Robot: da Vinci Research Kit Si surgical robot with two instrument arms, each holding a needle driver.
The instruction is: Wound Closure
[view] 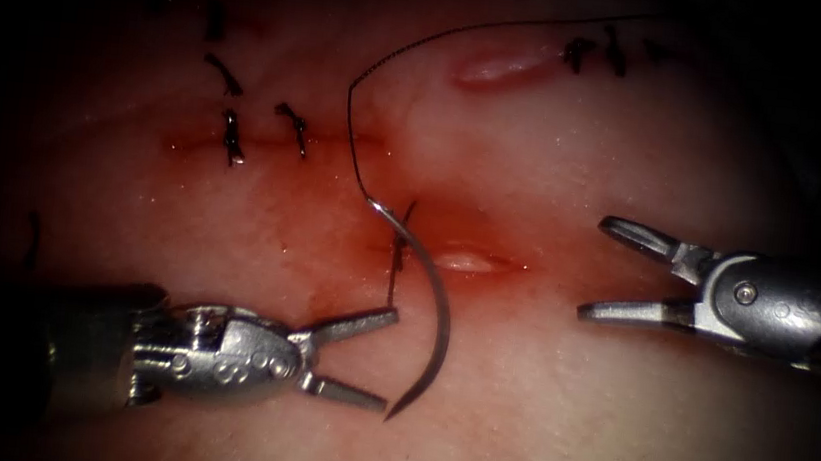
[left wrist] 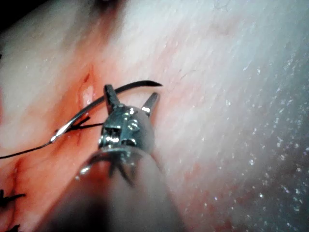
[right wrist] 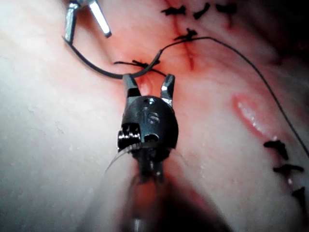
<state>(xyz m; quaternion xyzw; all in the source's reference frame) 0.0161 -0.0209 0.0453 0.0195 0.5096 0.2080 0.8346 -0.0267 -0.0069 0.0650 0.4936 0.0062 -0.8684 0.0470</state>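
The curved needle (view: 438, 314) lies loose on the tissue (view: 612, 431), held by neither tool and not in the tissue. It crosses the cut (view: 468, 261) next to a dark stitch (view: 399, 249). Its point rests near the front, just beyond my left tool (view: 386, 357), whose jaws stand open and hold nothing. Black thread (view: 350, 104) runs from the needle's blunt end up and off to the far right. My right tool (view: 594, 266) hovers right of the cut's open part, jaws open and empty. The needle (left wrist: 130, 87) passes just beyond the left tool (left wrist: 131, 96). The right tool (right wrist: 148, 83) faces the needle (right wrist: 96, 70).
Dark stitches (view: 231, 138) close the cut's left stretch, and red fluid (view: 328, 253) stains the tissue around it. A second small cut (view: 491, 68) lies farther back, with more stitches (view: 588, 52) to its right.
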